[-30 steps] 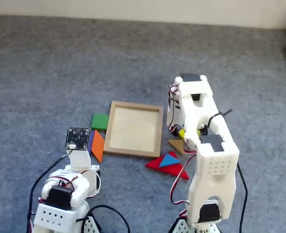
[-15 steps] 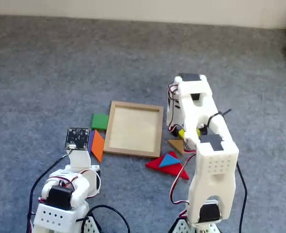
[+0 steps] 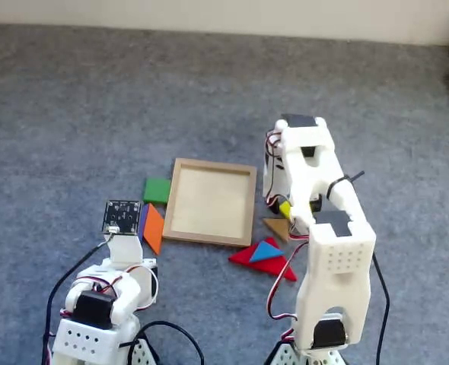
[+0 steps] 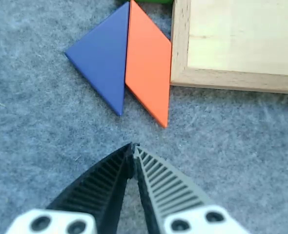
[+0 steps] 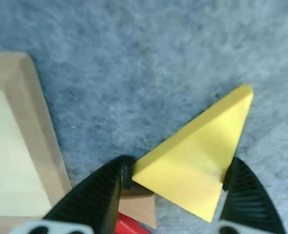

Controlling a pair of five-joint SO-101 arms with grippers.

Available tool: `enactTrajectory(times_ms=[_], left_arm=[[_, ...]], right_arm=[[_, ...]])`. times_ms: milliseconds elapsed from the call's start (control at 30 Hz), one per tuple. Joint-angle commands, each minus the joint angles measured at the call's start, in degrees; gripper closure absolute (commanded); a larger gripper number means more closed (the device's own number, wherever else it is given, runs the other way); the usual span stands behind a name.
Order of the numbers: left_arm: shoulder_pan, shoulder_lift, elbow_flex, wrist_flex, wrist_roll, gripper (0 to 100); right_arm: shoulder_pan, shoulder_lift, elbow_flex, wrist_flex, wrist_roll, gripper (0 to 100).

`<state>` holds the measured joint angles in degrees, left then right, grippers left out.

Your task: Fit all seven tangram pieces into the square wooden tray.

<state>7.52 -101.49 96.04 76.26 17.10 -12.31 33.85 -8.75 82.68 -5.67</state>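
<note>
Right gripper (image 5: 178,171) pinches the yellow triangle (image 5: 202,141) just beside the wooden tray (image 5: 39,126). I see my left gripper (image 4: 133,146) pressed together over carpet (image 4: 31,136), near the orange parallelogram (image 4: 149,63) and blue triangle (image 4: 102,53).

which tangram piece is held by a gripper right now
The yellow triangle, clamped in the right gripper beside the wooden tray. The other pieces, like the dark blue triangle and orange parallelogram, lie flat on the carpet.

High cam: fixed overhead, far, looks down over carpet (image 3: 95,91). Wrist cams: close, aimed down past left gripper (image 4: 133,146) and right gripper (image 5: 177,170). All three share the tray (image 3: 213,164): left sees a corner, right the opposite edge.
</note>
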Motion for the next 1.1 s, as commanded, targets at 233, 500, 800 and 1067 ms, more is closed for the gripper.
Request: enactTrajectory(times_ms=[233, 500, 800, 1067], left_arm=[[-0.48, -2.42, 1.19, 0.26, -0.09, 99], [-0.48, -2.42, 1.19, 0.26, -0.09, 99], [-0.48, -2.42, 1.19, 0.26, -0.09, 99], [-0.48, -2.42, 1.19, 0.26, -0.09, 99]], right_arm=[[-0.75, -0.22, -1.54, -2.07, 4.22, 79.3], [-0.66, -1.01, -1.54, -0.40, 4.57, 79.3], [-0.66, -10.95, 4.44, -4.00, 4.84, 79.3], [-1.01, -16.92, 7.08, -4.53, 7.03, 79.3]])
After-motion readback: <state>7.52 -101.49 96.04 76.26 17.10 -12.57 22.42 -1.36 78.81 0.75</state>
